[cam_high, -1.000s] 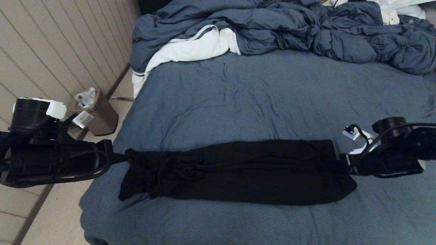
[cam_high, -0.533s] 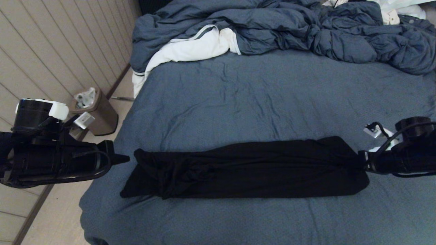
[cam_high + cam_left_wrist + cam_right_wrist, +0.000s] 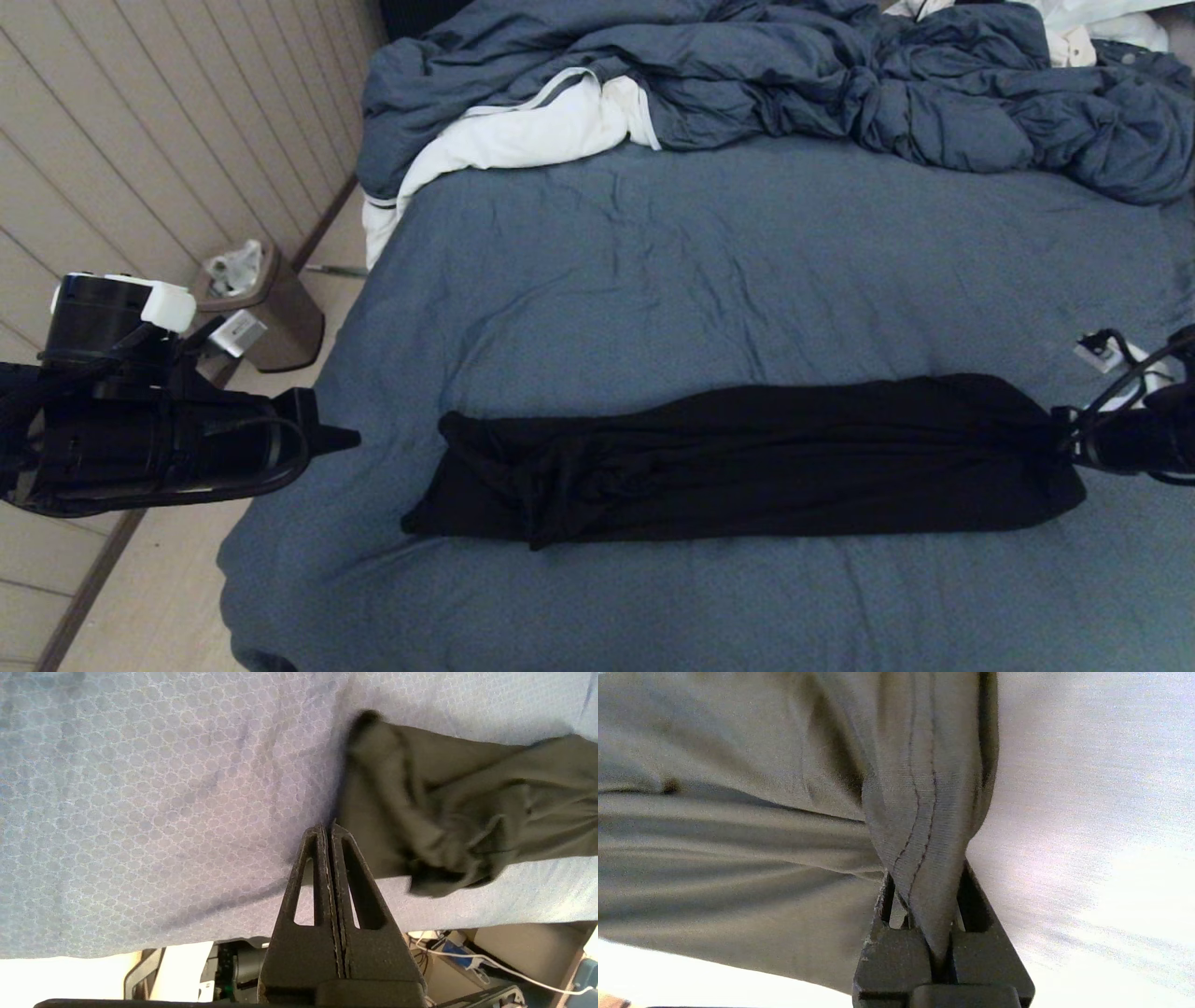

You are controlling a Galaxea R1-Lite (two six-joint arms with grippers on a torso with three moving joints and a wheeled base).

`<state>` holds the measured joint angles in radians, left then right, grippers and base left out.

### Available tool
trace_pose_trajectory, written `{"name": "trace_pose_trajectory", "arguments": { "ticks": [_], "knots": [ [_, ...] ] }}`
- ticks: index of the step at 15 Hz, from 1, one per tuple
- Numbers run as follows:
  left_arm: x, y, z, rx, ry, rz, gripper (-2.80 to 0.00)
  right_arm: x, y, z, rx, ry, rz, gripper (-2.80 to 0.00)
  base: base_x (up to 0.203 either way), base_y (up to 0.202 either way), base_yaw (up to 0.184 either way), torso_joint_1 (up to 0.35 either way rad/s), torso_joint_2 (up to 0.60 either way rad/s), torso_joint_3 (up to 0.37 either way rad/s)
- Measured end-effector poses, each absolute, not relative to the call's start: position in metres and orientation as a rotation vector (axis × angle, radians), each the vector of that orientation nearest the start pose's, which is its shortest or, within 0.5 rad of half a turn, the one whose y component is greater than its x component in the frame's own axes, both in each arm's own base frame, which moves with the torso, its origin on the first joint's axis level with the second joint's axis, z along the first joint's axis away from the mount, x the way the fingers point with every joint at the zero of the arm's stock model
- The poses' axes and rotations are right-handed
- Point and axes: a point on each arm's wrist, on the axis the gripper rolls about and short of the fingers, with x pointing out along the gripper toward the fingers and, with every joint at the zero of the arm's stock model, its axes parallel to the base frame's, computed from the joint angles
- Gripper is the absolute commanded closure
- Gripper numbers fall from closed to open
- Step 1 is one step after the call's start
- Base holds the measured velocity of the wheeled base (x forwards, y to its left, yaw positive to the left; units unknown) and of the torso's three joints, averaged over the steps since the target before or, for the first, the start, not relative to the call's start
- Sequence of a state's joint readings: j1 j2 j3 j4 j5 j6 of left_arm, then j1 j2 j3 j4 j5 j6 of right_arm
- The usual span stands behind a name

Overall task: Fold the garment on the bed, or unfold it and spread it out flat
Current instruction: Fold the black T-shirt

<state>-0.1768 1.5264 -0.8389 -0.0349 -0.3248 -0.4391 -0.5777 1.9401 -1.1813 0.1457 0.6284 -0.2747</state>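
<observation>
Two grippers flank the garment (image 3: 747,457), a long black band on the bed (image 3: 653,299). The right wrist view shows the right gripper (image 3: 924,891) pinching a stitched hem. The left gripper (image 3: 328,830) has its fingers pressed together on nothing, the cloth's bunched end lying just beyond it. Farther off, the head view shows a crumpled duvet (image 3: 794,75).

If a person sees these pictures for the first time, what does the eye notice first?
A long black garment lies in a band across the near part of the bed. The right gripper pinches its hem at the bed's right side. The left gripper, shut on nothing, hangs apart from its bunched other end.
</observation>
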Motion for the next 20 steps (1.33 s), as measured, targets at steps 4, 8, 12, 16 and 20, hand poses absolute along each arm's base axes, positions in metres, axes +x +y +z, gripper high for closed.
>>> {"name": "trace_pose_trajectory", "arguments": {
  "ticks": [4, 8, 12, 16, 20],
  "knots": [
    [0.245, -0.051, 0.186, -0.464, 0.754, -0.332, 0.00, 0.279, -0.225, 0.152, 0.252, 0.706, 0.035, 0.00, 0.000, 0.000, 0.000, 0.000, 0.00, 0.000],
    [0.244, -0.053, 0.185, -0.463, 0.758, -0.337, 0.00, 0.257, -0.259, 0.171, 0.266, 0.707, -0.046, 0.00, 0.000, 0.000, 0.000, 0.000, 0.00, 0.000],
    [0.242, -0.054, 0.185, -0.459, 0.760, -0.341, 0.00, 0.266, -0.226, 0.195, 0.240, 0.706, 0.041, 0.00, 0.000, 0.000, 0.000, 0.000, 0.00, 0.000],
    [0.241, -0.054, 0.187, -0.460, 0.751, -0.340, 0.00, 0.286, -0.126, 0.237, 0.169, 0.705, 0.296, 0.00, 0.000, 0.000, 0.000, 0.000, 0.00, 0.000],
    [0.238, -0.053, 0.191, -0.462, 0.736, -0.345, 0.00, 0.290, -0.010, 0.280, 0.107, 0.696, 0.589, 0.00, 0.000, 0.000, 0.000, 0.000, 0.00, 0.000]
  ]
}}
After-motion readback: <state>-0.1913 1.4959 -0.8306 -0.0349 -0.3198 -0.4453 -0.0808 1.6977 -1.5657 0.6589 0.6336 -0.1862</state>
